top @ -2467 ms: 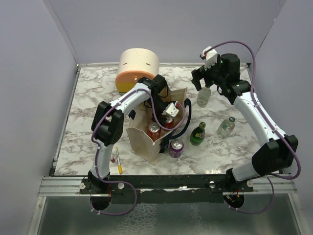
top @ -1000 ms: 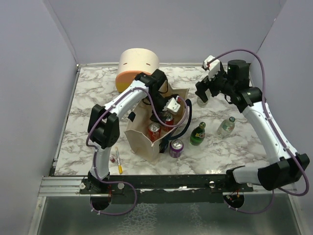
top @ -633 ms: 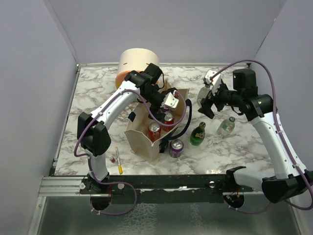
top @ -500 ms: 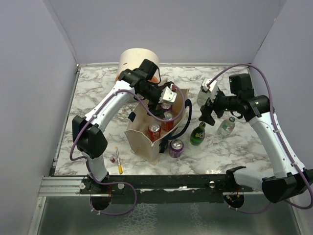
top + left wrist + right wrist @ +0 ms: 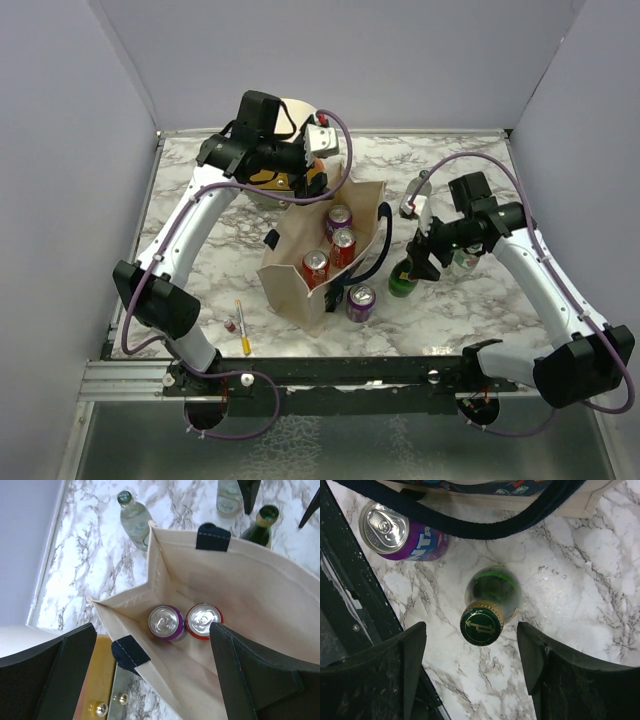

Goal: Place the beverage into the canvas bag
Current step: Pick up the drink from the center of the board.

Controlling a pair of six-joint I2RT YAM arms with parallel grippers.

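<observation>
Nearest the arms' bases, a purple can [image 5: 360,301] stands on the marble tabletop [image 5: 180,230] just beside the canvas bag [image 5: 292,290]. Next to the can, the right tool [image 5: 420,262], which a moment ago hovered by a clear bottle at the far side, has dropped over the green bottle [image 5: 403,280]. Its fingers are apart on either side of the neck and closing in, not yet touching the glass. The right wrist view makes that plain, showing gaps either side of the gold cap [image 5: 481,625] that the overhead camera cannot resolve. Farther back, the left tool [image 5: 312,180], spread wide and empty, has lifted out of the bag's mouth toward the cream-and-orange drawer box [image 5: 292,106]. That leaves the opening free for the next drink. The overhead view counts three cans [image 5: 343,243] already inside the bag. The left wrist view, looking in at a slant, shows only two, one purple and one red.
</observation>
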